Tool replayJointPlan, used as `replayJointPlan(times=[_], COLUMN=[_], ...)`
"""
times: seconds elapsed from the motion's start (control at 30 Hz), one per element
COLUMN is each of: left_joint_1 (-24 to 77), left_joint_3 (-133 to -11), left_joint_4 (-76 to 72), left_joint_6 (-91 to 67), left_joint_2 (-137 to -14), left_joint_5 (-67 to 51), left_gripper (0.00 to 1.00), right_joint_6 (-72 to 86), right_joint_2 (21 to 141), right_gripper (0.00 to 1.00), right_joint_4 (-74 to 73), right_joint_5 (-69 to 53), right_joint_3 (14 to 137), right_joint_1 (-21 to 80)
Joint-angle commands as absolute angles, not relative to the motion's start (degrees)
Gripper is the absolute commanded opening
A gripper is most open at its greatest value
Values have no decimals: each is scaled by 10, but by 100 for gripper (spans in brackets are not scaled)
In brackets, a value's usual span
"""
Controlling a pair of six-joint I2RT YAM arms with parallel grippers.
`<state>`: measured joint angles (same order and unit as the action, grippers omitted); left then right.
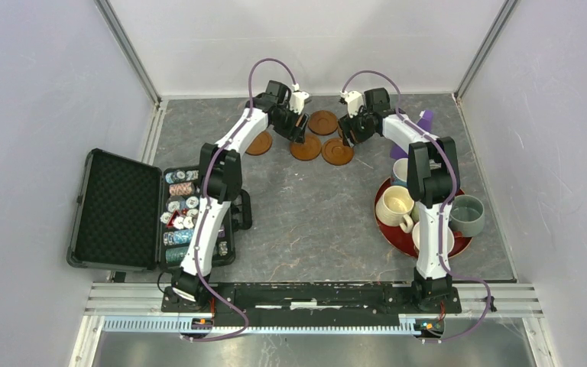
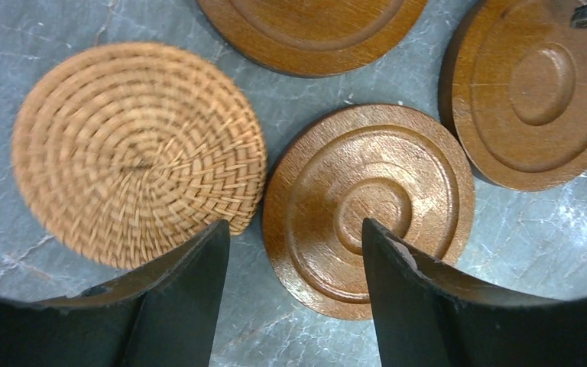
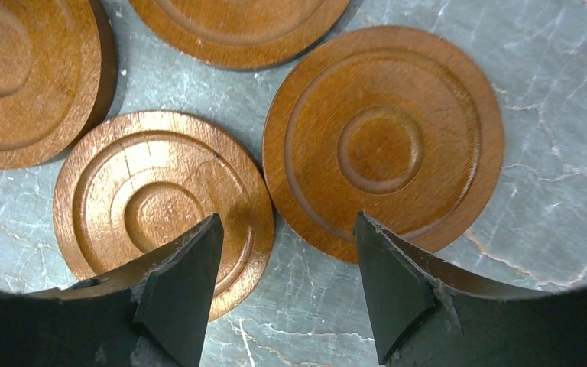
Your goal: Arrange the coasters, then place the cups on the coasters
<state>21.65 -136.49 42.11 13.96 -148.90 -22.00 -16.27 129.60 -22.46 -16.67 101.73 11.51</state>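
Several brown wooden coasters lie together at the table's far middle: one under my left gripper, one by my right gripper, one behind. A woven orange coaster lies left of them. In the left wrist view my left gripper stands open over the left edge of a ringed wooden coaster. My right gripper hangs open above two coasters, holding nothing. The cups, among them a cream cup and a grey-blue cup, stand on the red tray.
An open black case with poker chips lies at the left. A purple cone stands behind the right arm. The red tray sits at the right, partly hidden by the right arm. White walls close in the table.
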Motion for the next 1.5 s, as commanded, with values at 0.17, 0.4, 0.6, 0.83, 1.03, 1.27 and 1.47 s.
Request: replayJointPlan(times=[0.17, 0.4, 0.6, 0.83, 1.03, 1.27, 1.47], left_joint_1=[256, 287, 328, 334, 311, 219, 159], left_joint_3=[-1165, -1003, -855, -774, -829, -986, -980], left_joint_4=[480, 450, 416, 415, 420, 328, 296], left_joint_6=[191, 225, 254, 243, 243, 99, 49], left_joint_2=[-1375, -1283, -1195, -1117, -1079, -1149, -1160], left_joint_5=[-252, -227, -229, -286, -337, -255, -121], left_gripper=[67, 62, 60, 60, 68, 76, 81], right_joint_6=[-181, -192, -230, -260, -259, -218, -166], right_joint_2=[1253, 1234, 1179, 1120, 1121, 1146, 1244], right_gripper=[69, 64, 62, 60, 63, 64, 63], right_joint_4=[-240, -240, -238, -234, -258, -179, -135], right_joint_5=[-192, -220, -245, -269, -299, -301, -249], right_joint_3=[978, 925, 814, 720, 796, 907, 1030], right_joint_1=[111, 114, 124, 145, 129, 112, 127])
